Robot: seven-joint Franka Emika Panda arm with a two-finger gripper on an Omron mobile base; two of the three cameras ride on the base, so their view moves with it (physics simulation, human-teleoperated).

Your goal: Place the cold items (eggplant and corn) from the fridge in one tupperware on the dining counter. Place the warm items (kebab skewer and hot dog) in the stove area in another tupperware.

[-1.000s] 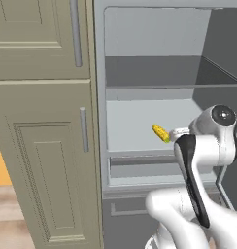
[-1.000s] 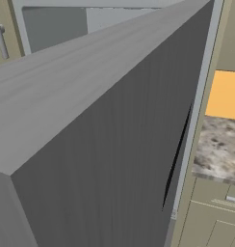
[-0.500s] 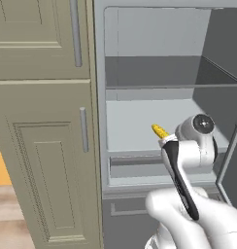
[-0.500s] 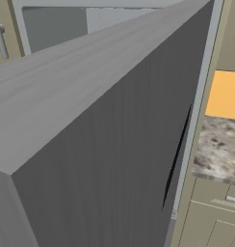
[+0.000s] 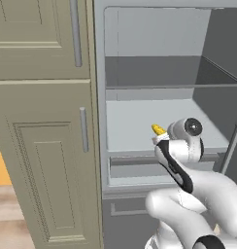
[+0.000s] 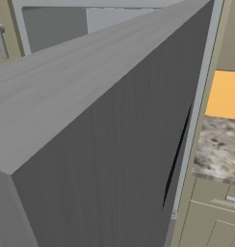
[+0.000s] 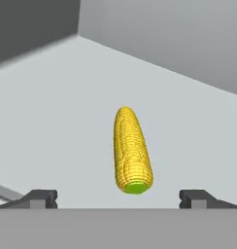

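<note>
On the fridge shelf [image 5: 140,129] — corn [image 7: 131,151] lengthwise, centred just ahead of wide-apart jaws, untouched.

Bare fridge shelf [image 7: 57,107] lies all round the corn [image 7: 131,151], between the wide-spread fingers [image 7: 40,198]

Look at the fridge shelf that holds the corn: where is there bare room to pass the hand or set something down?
The shelf is bare on both long sides of the corn and behind it to the back wall. The open fingers sit just short of the cob's green end. In the left base view the upper shelf looks bare; the arm crowds the lower shelf's front right.
</note>
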